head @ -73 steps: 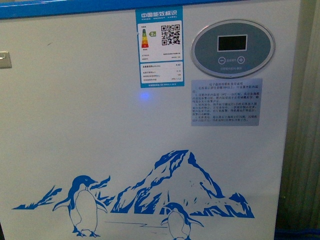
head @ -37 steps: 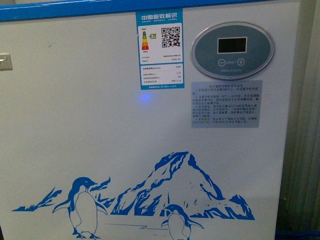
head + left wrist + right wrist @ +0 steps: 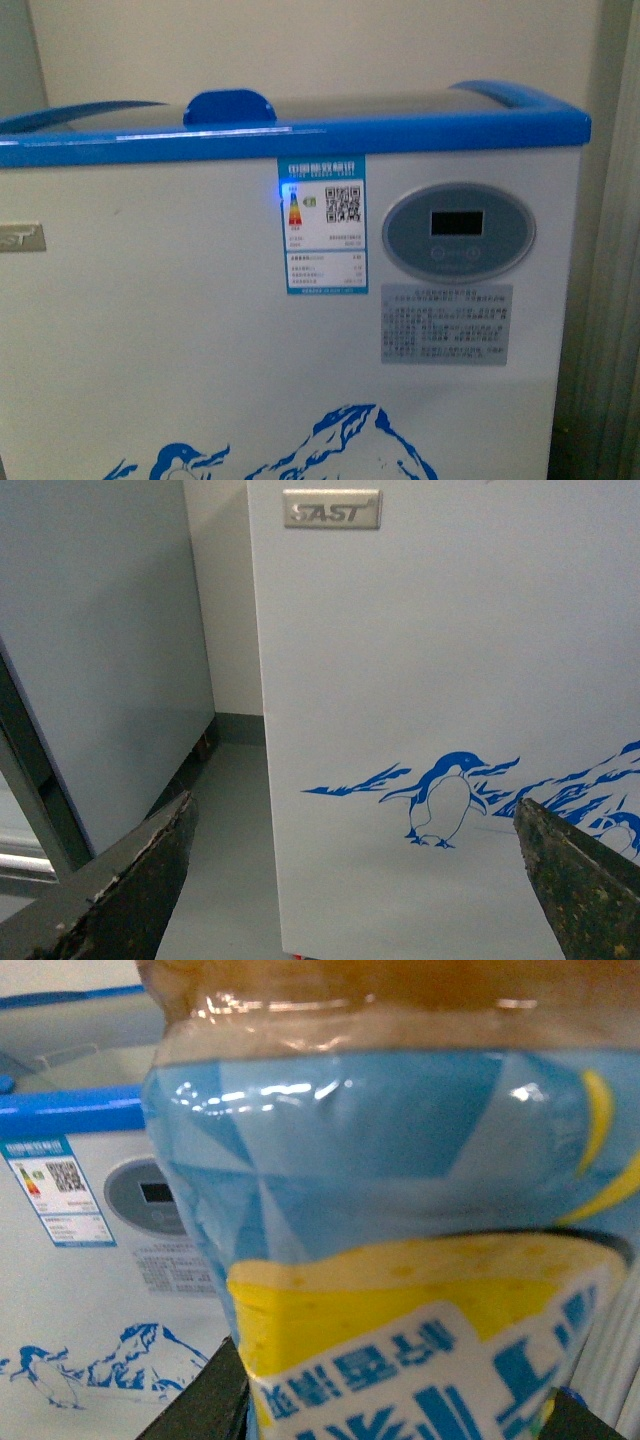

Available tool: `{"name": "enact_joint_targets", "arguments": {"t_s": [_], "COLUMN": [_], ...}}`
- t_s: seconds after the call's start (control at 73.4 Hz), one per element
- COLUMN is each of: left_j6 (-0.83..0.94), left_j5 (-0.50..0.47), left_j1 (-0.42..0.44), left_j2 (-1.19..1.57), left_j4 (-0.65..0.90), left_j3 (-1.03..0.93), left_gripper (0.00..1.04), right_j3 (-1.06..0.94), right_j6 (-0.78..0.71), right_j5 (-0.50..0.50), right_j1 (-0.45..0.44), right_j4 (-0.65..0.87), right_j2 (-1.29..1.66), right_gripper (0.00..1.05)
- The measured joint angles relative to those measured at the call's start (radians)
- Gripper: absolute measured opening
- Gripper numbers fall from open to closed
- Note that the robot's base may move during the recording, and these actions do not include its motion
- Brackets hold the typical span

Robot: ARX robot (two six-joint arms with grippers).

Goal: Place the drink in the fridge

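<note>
**DRINK BOTTLE HELD AT FREEZER FRONT, LID NOT YET OPENED**

**1. Fridge.** The white chest freezer [image 3: 200, 330] fills the front view. Its blue top rim [image 3: 300, 140] carries a curved sliding glass lid [image 3: 400, 100] with a blue lid handle [image 3: 229, 106]. The lid appears to cover the opening, so it probably has to be slid aside before loading.

**2. Drink.** The plastic drink bottle [image 3: 400, 1210] is outside the fridge, facing the freezer's front. It is clamped in the right gripper [image 3: 390, 1410], whose dark fingers show on either side of the blue-and-yellow sleeve. Amber liquid is visible beyond the sleeve.
- Expect moderate weight, a thin wall that gives under squeeze, and a slick film sleeve.
- The straight labelled body is the soundest place to hold. Keep clamping force modest.

**3. Left gripper.** The left gripper [image 3: 360, 880] has its jaws spread wide and holds nothing. It faces the freezer's lower front near the penguin decal [image 3: 445, 800] and is free for the lid handle.

**4. Surroundings.**
- A plain pale wall [image 3: 300, 50] stands behind the freezer.
- A grey cabinet [image 3: 90, 640] stands just beside the end bearing the SAST badge [image 3: 331, 509], with a narrow gap between them.
- The floor [image 3: 225, 810] is smooth and grey.
- The oval display panel [image 3: 458, 232] and the energy label [image 3: 322, 224] sit below the rim.
</note>
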Motion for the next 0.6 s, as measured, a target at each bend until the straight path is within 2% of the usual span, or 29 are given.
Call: {"name": "enact_joint_targets", "arguments": {"t_s": [0.599], "left_j6": [0.0], "left_j5": [0.0], "left_j1": [0.0], "left_j2": [0.0], "left_j4": [0.0], "left_j3": [0.0], "left_gripper": [0.97], "right_j3": [0.0], "right_j6": [-0.003], "right_j5": [0.0], "right_j1": [0.0], "right_j4": [0.0], "right_j2": [0.0], "right_gripper": [0.37]}}
